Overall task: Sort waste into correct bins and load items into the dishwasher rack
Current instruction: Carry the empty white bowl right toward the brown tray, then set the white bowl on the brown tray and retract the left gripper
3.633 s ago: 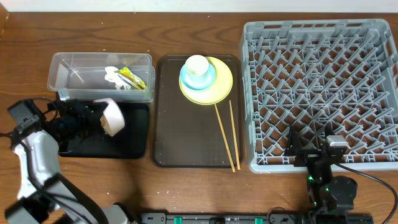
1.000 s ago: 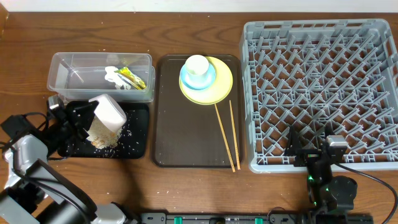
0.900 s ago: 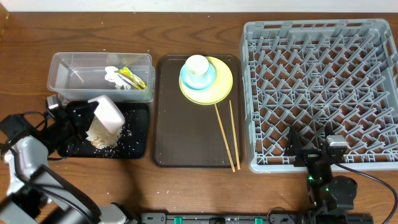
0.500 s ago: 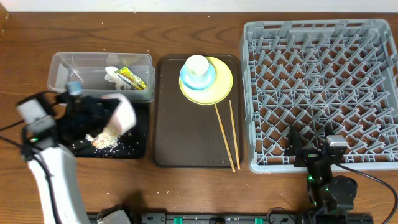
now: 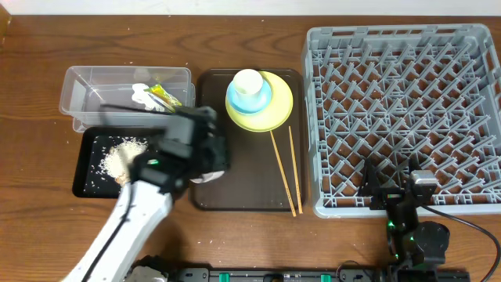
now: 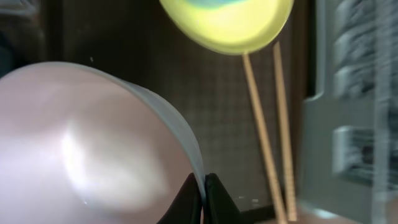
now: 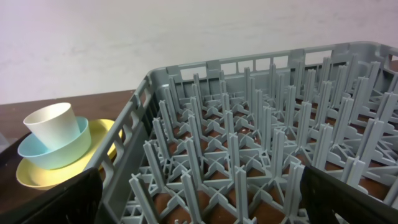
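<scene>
The left gripper (image 6: 204, 198) pinches the rim of the round white bowl (image 6: 93, 143), jaws closed on it, above the left edge of the large dark brown serving tray (image 5: 243, 176). Loose white rice-like crumbs (image 5: 117, 154) lie in the shallow glossy black tray (image 5: 79, 164); the crumpled white tissue (image 5: 141, 95) and the yellow-green-orange snack wrapper (image 5: 164, 97) sit in the clear plastic tub (image 5: 84, 81). The right gripper (image 7: 208, 199), jaws spread wide, hangs at the near wall of the light-grey lattice dishwasher rack (image 5: 407, 110)
</scene>
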